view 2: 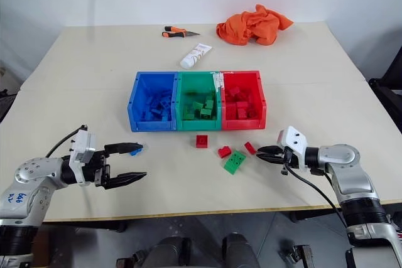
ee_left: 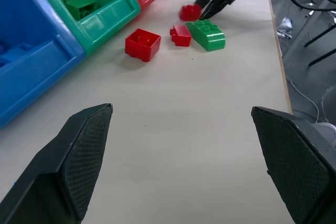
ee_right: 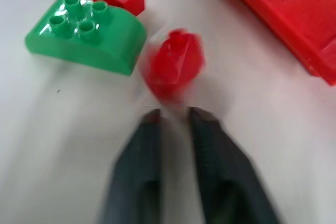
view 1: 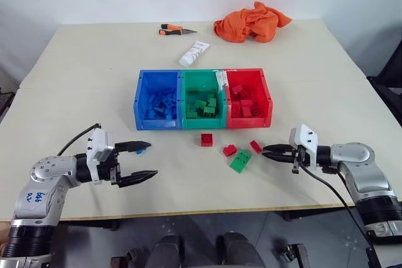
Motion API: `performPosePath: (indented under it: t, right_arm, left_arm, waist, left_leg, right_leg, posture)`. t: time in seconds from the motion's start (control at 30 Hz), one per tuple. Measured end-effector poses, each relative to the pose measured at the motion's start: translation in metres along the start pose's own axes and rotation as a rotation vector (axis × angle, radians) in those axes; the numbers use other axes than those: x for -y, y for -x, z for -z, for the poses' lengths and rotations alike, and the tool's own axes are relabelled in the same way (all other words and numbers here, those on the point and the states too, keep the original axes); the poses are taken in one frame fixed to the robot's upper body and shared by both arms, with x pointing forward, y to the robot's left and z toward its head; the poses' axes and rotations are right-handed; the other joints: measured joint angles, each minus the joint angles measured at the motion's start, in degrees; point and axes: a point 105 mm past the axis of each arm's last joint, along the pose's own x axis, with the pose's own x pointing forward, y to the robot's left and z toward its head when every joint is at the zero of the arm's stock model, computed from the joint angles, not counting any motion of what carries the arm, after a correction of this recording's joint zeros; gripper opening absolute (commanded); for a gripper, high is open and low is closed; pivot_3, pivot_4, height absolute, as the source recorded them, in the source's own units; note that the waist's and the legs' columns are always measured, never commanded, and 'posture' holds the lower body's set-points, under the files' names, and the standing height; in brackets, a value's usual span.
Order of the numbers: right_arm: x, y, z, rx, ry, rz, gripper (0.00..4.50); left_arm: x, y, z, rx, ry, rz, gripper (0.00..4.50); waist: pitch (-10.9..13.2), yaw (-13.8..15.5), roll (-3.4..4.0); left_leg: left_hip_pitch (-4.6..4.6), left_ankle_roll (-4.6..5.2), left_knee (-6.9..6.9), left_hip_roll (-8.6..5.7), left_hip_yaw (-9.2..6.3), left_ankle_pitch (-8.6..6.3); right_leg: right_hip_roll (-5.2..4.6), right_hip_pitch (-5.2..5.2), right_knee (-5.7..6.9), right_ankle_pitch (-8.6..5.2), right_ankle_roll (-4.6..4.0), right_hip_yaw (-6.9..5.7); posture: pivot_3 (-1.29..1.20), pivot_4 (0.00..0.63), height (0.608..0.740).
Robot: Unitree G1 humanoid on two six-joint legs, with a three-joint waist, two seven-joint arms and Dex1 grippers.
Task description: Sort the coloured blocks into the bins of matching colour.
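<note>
Three joined bins stand at the middle of the tabletop [view 1: 81, 67]: blue bin [view 1: 158, 100], green bin [view 1: 203, 100], red bin [view 1: 249, 97], each already holding blocks of its own colour. Between the bins and the near edge lie four loose blocks: a square red block [view 1: 206, 139], a second red block [view 1: 230, 150], a green block [view 1: 240, 160] just beside it, and a small red block [view 1: 255, 146] nearest the right gripper [view 1: 266, 152].

The right gripper rests low toward the near right edge, jaws clenched, tips right at the small red block; the block lies just beyond the tips, not between them.

The left gripper [view 1: 142, 161] hovers toward the near left edge, jaws released wide and empty. A small blue block [view 1: 142, 150] lies by its upper finger.
</note>
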Motion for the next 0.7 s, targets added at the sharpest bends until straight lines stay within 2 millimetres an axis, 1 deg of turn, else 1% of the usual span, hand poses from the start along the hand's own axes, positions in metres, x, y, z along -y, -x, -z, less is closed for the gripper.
performPosePath:
  t: [0.1,0.17,0.27,0.37,0.4,0.47,0.57,0.63,0.7]
  right_arm:
    - [0.006,0.004,-0.023,0.062,0.014,0.057,0.02]
    - [0.010,0.007,-0.038,0.101,0.018,0.089,0.02]
    - [0.014,0.010,-0.055,0.137,0.008,0.123,0.02]
    - [0.016,0.014,-0.070,0.137,0.045,0.141,0.02]
    - [0.016,0.015,-0.072,0.127,0.046,0.144,0.19]
    - [0.016,0.016,-0.064,0.068,0.007,0.156,0.62]
    - [0.012,0.017,-0.050,0.014,-0.039,0.160,1.63]
    - [0.009,0.017,-0.044,0.000,-0.061,0.160,2.38]
    - [0.007,0.018,-0.040,-0.008,-0.073,0.162,3.02]
  left_arm:
    - [-0.002,-0.001,-0.003,0.006,-0.012,0.002,4.50]
    - [-0.004,-0.001,-0.002,0.007,-0.006,-0.003,4.50]
    - [-0.006,0.000,0.002,0.004,0.008,-0.010,4.50]
    - [-0.012,-0.001,-0.001,0.012,-0.011,-0.014,4.50]
    - [-0.012,-0.001,-0.002,0.012,-0.016,-0.014,4.50]
    - [-0.014,-0.002,-0.002,0.014,-0.019,-0.014,4.50]
    - [-0.014,-0.003,-0.002,0.014,-0.017,-0.015,4.50]
    - [-0.014,-0.003,-0.001,0.015,-0.015,-0.014,4.50]
    - [-0.014,-0.003,-0.001,0.015,-0.015,-0.013,4.50]
  waist:
    - [0.02,-0.02,0.04]
    - [0.02,-0.08,0.04]
    - [0.03,-0.02,0.05]
    - [0.03,0.10,0.05]
    - [0.03,0.10,0.04]
    - [0.03,0.13,0.04]
    - [0.03,0.11,0.04]
    - [0.03,0.05,0.04]
    - [0.03,-0.11,0.05]
  left_leg:
    - [-0.05,-0.02,0.00,0.00,0.00,0.01]
    - [-0.04,-0.02,-0.02,0.00,0.00,0.01]
    - [-0.08,-0.02,-0.01,0.00,0.00,0.01]
    - [-0.09,-0.01,-0.01,-0.01,0.00,0.00]
    - [-0.09,0.00,-0.02,-0.02,0.00,0.00]
    - [-0.14,0.01,-0.03,-0.02,0.00,-0.01]
    - [-0.20,0.02,-0.04,-0.03,0.00,-0.02]
    - [-0.21,0.02,-0.04,-0.03,0.00,-0.02]
    - [-0.20,0.01,-0.05,-0.02,0.01,-0.01]
  right_leg:
    - [0.00,-0.07,0.04,0.00,0.00,0.00]
    - [0.00,-0.09,0.06,0.00,0.00,0.00]
    - [-0.01,-0.12,0.06,0.00,0.00,0.00]
    - [-0.01,-0.12,0.05,0.00,0.00,-0.01]
    - [-0.03,-0.11,0.03,0.00,0.00,0.00]
    - [-0.05,-0.13,-0.01,0.00,0.00,-0.01]
    - [-0.06,-0.19,-0.03,0.00,0.00,-0.01]
    - [-0.05,-0.22,-0.01,0.00,0.00,-0.01]
    - [-0.04,-0.23,0.02,0.00,0.00,0.00]
  posture:
    - [0.00,0.150,0.740]
    - [0.00,0.150,0.740]
    - [0.00,0.150,0.740]
    - [0.00,0.150,0.740]
    - [0.00,0.150,0.740]
    - [0.00,0.150,0.740]
    - [0.00,0.150,0.740]
    - [0.00,0.150,0.740]
    - [0.00,0.150,0.740]
